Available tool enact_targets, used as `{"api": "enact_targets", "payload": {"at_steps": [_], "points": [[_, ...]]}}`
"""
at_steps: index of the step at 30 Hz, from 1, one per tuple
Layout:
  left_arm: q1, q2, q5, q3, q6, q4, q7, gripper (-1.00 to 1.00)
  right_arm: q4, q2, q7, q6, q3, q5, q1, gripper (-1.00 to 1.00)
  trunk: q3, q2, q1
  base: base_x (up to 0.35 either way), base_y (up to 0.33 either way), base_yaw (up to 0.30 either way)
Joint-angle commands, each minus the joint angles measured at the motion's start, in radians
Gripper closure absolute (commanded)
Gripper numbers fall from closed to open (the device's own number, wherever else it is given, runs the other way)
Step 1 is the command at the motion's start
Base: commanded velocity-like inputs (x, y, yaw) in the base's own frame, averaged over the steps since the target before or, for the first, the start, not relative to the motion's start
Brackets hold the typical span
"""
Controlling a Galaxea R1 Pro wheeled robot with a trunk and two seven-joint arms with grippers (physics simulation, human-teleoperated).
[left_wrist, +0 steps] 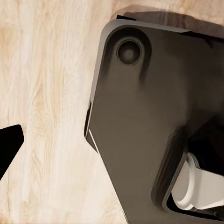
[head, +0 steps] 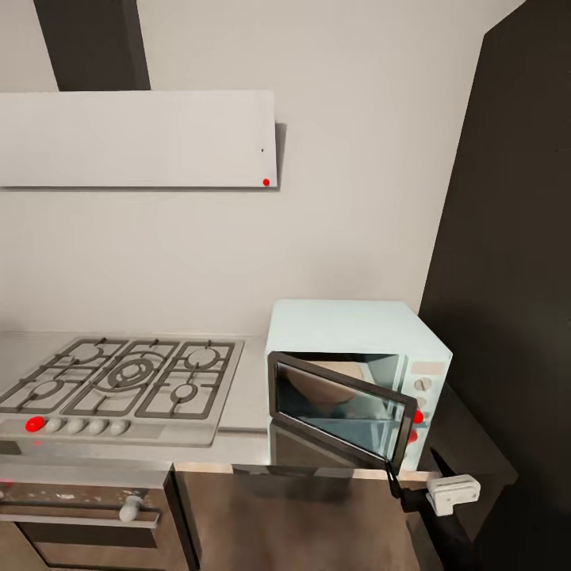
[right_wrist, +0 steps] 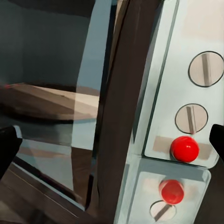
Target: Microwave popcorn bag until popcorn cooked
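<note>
The pale mint microwave (head: 349,329) stands on the grey countertop (head: 246,444), right of the hob. Its dark glass door (head: 341,412) hangs partly open, the free edge swung out toward me. Through the glass a tan-brown shape (head: 329,388) lies inside; I cannot tell whether it is the popcorn bag. No popcorn is visible. My right gripper (head: 394,482) sits low at the door's free edge, open, with the door edge (right_wrist: 116,116) and the knob panel (right_wrist: 191,116) between its wide-apart fingertips (right_wrist: 7,147). One black fingertip (left_wrist: 9,144) of my left gripper hangs over wooden floor.
A grey gas hob (head: 127,381) with red and grey knobs lies left of the microwave, with a built-in oven (head: 79,507) beneath it. A white hood (head: 135,139) hangs above. A tall dark cabinet (head: 515,238) walls off the right side. My dark base (left_wrist: 140,130) lies under the left wrist.
</note>
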Motion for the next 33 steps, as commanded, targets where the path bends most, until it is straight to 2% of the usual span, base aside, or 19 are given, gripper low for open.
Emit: {"api": "enact_targets", "payload": {"at_steps": [1, 14, 17, 18, 21, 33], "points": [[0.000, 0.000, 0.000, 0.003, -0.001, 0.000, 0.002, -1.00, 0.000, -0.001, -0.007, -0.002, 0.003, 0.000, 0.000, -1.00, -0.002, -0.002, 0.000, -0.037, -0.019, 0.000], [-0.001, 0.001, 0.000, 0.004, -0.002, 0.000, 0.002, -1.00, 0.000, -0.001, -0.007, -0.012, 0.001, 0.000, 0.000, -1.00, -0.002, -0.002, 0.000, -0.083, -0.179, 0.000], [0.000, 0.001, 0.000, 0.004, -0.002, 0.000, 0.002, -1.00, 0.000, -0.001, -0.006, -0.013, -0.024, 0.000, 0.000, -1.00, -0.002, -0.002, 0.000, -0.001, -0.023, 0.000], [0.000, 0.001, 0.000, 0.004, -0.002, 0.000, 0.002, -1.00, 0.000, -0.001, -0.004, -0.013, -0.045, 0.000, 0.000, -1.00, -0.002, -0.002, 0.000, 0.000, -0.007, 0.000], [-0.001, 0.001, 0.000, 0.004, -0.002, 0.000, 0.002, -1.00, 0.000, -0.002, -0.001, -0.013, -0.078, 0.000, 0.000, -1.00, -0.002, -0.002, 0.000, 0.002, -0.003, 0.000], [-0.001, 0.003, 0.000, 0.003, -0.002, 0.000, 0.001, -1.00, -0.001, -0.002, 0.000, -0.013, -0.089, -0.001, 0.000, -1.00, -0.002, -0.002, 0.000, 0.123, 0.000, 0.000]]}}
